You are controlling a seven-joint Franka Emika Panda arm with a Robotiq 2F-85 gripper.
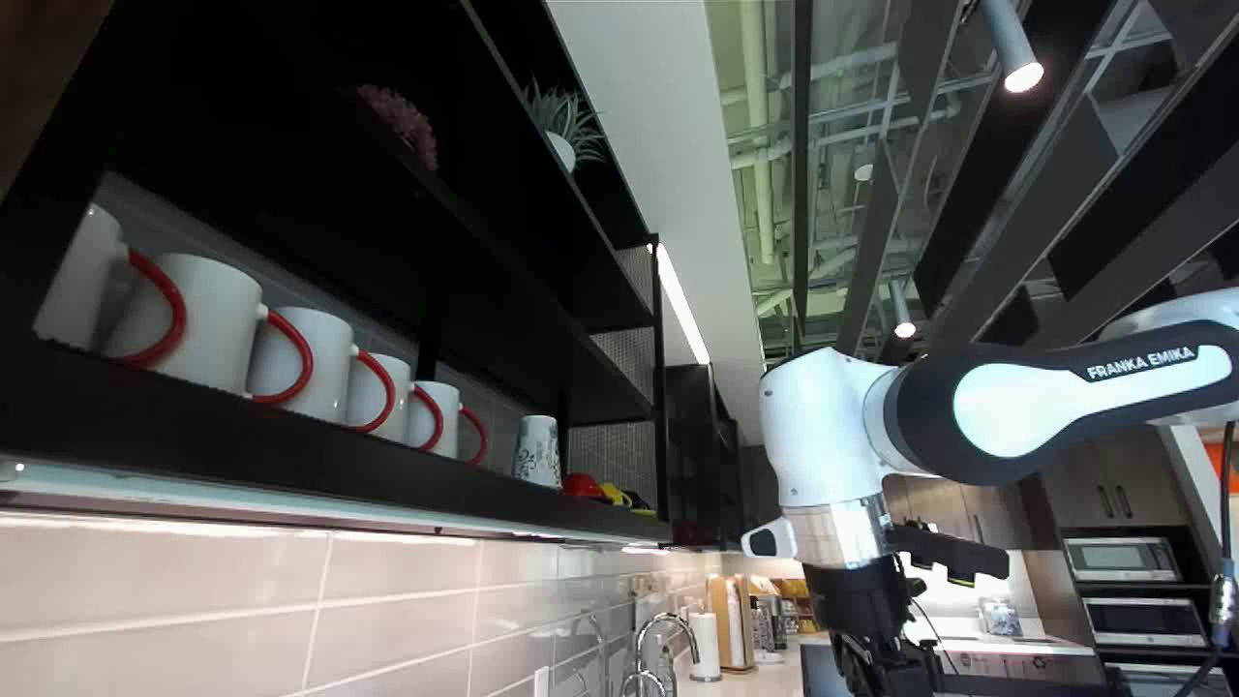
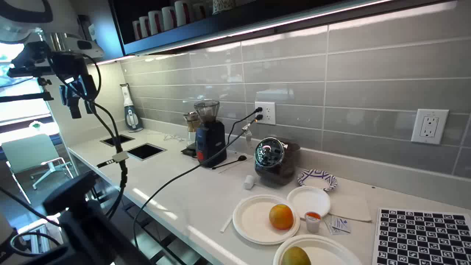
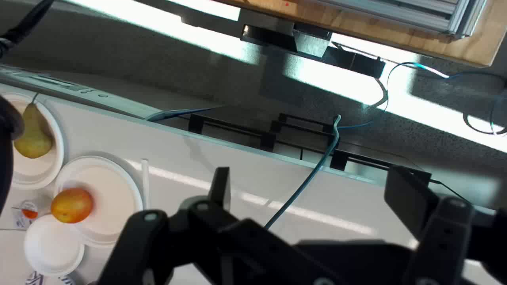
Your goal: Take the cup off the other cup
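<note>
Several white mugs [image 1: 300, 363] with red handles stand in a row on a black shelf; they also show in an exterior view [image 2: 169, 18]. A patterned cup [image 1: 538, 451] stands at the row's end, partly cut off in an exterior view [image 2: 222, 5]. A small white cup [image 2: 249, 182] lies on the counter, and a clear small cup [image 2: 313, 223] with red content stands among the plates. I cannot make out one cup stacked on another. My gripper [image 3: 315, 194] is open and empty, pointing down, apart from all cups; it shows in an exterior view [image 2: 82, 109].
The black shelf [image 1: 290, 426] overhangs the counter [image 2: 206, 198]. A plate [image 2: 254, 217] holds an orange fruit; another [image 2: 323, 254] holds a pear. A coffee grinder [image 2: 211, 143] and a dark chrome-fronted device [image 2: 279, 176] stand by the wall. A cable [image 2: 176, 177] crosses the counter.
</note>
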